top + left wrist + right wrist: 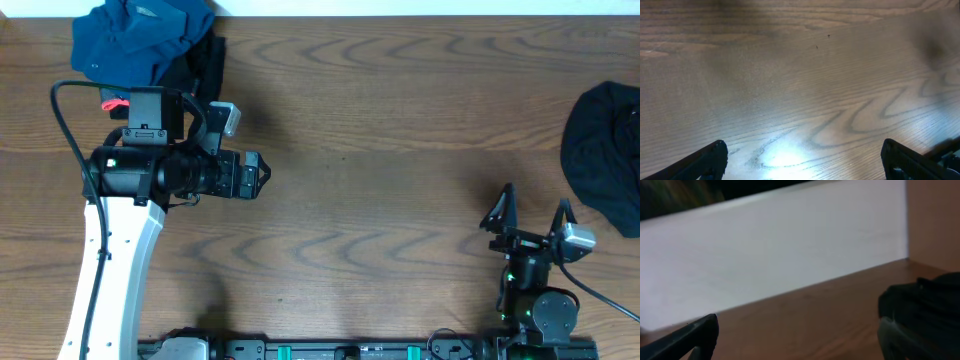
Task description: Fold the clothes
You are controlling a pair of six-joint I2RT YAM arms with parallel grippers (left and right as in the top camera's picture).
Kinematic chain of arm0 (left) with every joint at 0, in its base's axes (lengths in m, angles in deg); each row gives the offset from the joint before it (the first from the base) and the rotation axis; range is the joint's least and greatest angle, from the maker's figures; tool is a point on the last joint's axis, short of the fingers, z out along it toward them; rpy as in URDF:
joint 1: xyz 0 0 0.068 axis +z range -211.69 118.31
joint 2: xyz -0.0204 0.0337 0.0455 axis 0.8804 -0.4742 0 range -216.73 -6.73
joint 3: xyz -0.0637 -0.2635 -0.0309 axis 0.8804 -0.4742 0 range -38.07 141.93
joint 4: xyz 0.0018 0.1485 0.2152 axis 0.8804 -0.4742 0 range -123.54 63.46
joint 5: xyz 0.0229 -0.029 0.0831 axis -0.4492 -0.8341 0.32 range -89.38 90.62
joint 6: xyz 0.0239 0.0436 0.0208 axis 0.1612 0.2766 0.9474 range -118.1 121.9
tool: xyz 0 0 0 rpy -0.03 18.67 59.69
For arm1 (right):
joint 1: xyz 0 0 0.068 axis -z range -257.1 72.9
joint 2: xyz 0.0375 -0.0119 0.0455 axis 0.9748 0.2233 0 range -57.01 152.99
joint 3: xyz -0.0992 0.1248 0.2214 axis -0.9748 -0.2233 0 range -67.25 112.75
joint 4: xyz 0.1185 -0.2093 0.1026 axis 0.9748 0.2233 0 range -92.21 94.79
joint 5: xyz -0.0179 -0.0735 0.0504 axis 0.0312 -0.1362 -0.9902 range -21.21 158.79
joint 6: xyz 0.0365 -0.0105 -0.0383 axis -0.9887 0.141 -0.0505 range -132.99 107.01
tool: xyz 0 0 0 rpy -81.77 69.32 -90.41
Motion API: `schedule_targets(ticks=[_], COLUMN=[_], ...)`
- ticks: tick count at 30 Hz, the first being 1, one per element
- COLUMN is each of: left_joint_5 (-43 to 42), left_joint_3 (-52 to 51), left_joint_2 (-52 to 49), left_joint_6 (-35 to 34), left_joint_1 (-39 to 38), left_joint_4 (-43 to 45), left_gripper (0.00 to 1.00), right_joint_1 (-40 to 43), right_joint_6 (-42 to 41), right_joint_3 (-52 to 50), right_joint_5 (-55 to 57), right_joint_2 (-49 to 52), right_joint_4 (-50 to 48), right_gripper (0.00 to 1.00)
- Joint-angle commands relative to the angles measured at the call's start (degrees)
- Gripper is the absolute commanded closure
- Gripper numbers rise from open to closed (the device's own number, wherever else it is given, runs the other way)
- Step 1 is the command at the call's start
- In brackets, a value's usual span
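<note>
Wood-grain bench (380,130), brown. Teal shirt (140,40), crumpled, at the far left corner, lying partly over a black garment (208,65). Dark garment (605,150), bunched, at the right edge. Left hand (266,175), fingers apart, holding nothing, over bare bench near the shirt. Right hand (532,212), fingers apart, holding nothing, toward the near right corner.

A wooden table (380,150) with bold, wavy brown grain fills nearly the whole overhead view. A thin white strip (400,7) runs beyond the table's far edge. From the right wrist view, a plain pale wall (790,245) rises behind the table, with a tan panel (932,220) beside it and a dark band (685,195) above. A bright glare (782,157) lies on the table's surface.
</note>
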Motion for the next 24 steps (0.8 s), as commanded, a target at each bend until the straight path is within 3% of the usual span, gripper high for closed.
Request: schedule_targets(ticks=[1, 12, 24], left_joint_5=[0.48, 0.48, 0.48], left_joint_3=[0.17, 0.17, 0.17], left_joint_2=[-0.07, -0.07, -0.07], left_joint_6=[0.79, 0.79, 0.81], left_joint_1=[-0.13, -0.13, -0.13], left_joint_4=[-0.13, -0.15, -0.15], left_gripper=[0.02, 0.02, 0.02], right_joint_1=[0.94, 0.92, 0.92], right_joint_6=[4.48, 15.41, 14.78], right_joint_3=[-0.13, -0.13, -0.13], right_joint_5=[0.07, -5.75, -7.37], right_joint_2=[-0.37, -0.37, -0.35], right_joint_4=[2.14, 10.78, 10.82], right_gripper=[0.01, 0.01, 0.01])
